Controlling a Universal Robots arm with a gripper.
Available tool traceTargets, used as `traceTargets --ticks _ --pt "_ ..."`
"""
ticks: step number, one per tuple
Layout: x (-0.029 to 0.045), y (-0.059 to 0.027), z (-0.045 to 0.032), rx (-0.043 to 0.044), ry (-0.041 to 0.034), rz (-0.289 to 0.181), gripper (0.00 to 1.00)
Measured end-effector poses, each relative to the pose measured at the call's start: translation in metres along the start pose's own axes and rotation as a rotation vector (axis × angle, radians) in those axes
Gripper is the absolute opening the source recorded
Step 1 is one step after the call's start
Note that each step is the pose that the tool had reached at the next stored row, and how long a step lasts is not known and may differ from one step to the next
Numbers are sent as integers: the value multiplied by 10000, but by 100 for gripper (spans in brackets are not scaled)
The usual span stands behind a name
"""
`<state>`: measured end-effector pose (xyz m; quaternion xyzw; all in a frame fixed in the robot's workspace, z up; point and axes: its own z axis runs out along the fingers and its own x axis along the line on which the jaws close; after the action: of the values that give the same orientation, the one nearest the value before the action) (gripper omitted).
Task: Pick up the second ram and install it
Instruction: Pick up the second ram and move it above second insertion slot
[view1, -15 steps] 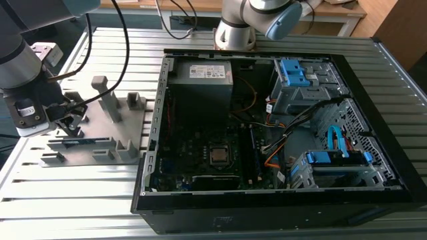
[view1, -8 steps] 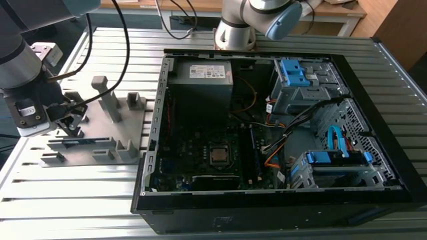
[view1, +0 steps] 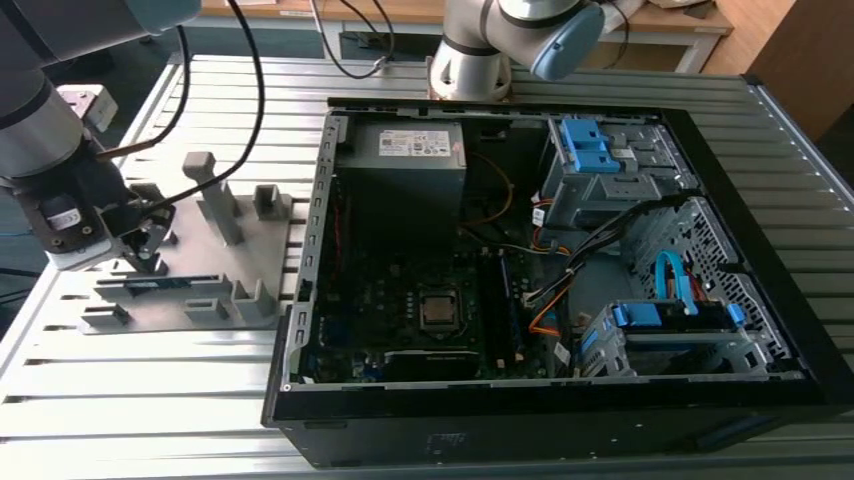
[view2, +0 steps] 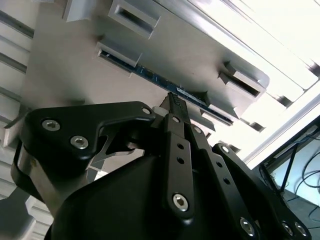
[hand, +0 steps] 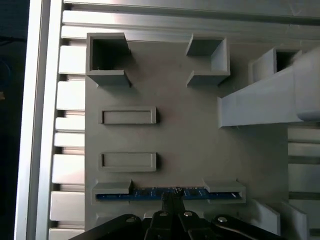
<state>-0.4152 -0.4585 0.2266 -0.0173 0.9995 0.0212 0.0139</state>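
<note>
Grey tray (hand: 190, 150) holds a ram (hand: 150, 193).

The exterior view looks down at a slant on the open black computer case (view1: 534, 425) and the grey plastic holder tray (view1: 187, 262) beside it, while both wrist views hover close over that tray (the first straight down, the second slanting past the black gripper (view2: 172, 100)), sharing its thin blue-green memory stick (hand: 150, 193) (view2: 150, 75).
</note>
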Motion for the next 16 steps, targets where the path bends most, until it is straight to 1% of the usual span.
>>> traceTargets --ticks 10,16 --pt "0 0 0 -31 48 -1127 10" --pt "0 0 0 -46 70 -1655 10"
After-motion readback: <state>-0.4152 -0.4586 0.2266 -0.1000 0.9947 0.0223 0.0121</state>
